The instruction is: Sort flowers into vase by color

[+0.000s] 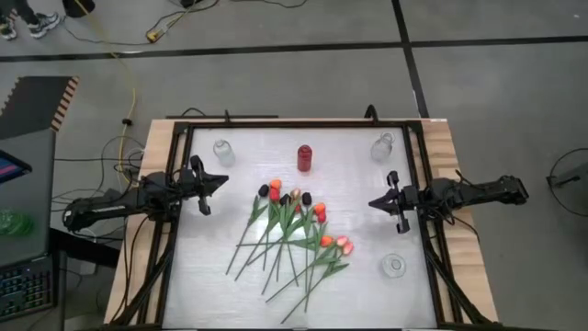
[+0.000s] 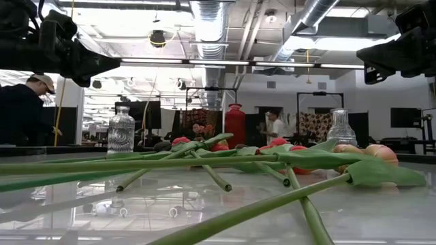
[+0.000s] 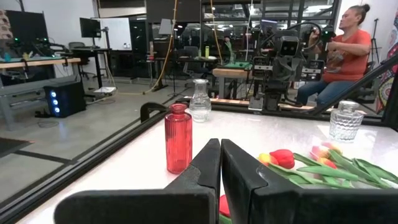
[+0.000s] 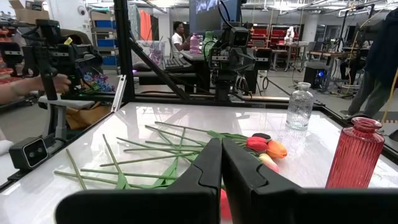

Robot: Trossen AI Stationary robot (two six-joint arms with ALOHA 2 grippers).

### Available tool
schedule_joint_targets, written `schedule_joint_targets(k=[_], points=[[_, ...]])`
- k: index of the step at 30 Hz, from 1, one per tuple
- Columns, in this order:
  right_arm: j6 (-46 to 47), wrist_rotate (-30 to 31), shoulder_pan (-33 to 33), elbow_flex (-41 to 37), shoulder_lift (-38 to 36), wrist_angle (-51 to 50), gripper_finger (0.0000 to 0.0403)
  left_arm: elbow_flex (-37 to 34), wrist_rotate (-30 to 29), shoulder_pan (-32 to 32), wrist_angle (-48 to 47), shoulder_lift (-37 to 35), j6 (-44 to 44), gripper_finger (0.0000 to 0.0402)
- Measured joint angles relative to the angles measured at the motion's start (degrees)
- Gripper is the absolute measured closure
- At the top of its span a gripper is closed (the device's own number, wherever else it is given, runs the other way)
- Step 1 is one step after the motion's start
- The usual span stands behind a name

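While both arms hung over the sides of the white table, the flowers lay loose in a heap at its middle, heads toward the far side and long green stems fanned out toward the near edge. Black, red and orange heads clustered at the top of the heap, with a pink and orange pair lower to the right. A red vase stood upright just beyond the heap at the far centre. Three clear glass vases stood apart from it: one at the far left, one at the far right, and one at the near right. The left gripper sat above the table's left side, pointing inward, its fingers pressed together with nothing between them. The right gripper mirrored it on the right side, its fingers all but touching and likewise holding nothing. Neither touched a flower or a vase. Beyond the table, a person in an orange top sat at another rig, and a person in a cap stood at the left of the room.
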Motion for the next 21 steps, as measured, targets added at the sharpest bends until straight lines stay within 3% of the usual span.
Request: schedule_joint_targets(k=[21], points=[[0.0,0.0,0.0,0.0,0.0,0.0,0.0362,0.0,-1.2,0.0,1.3,0.0,-5.0,0.0401]])
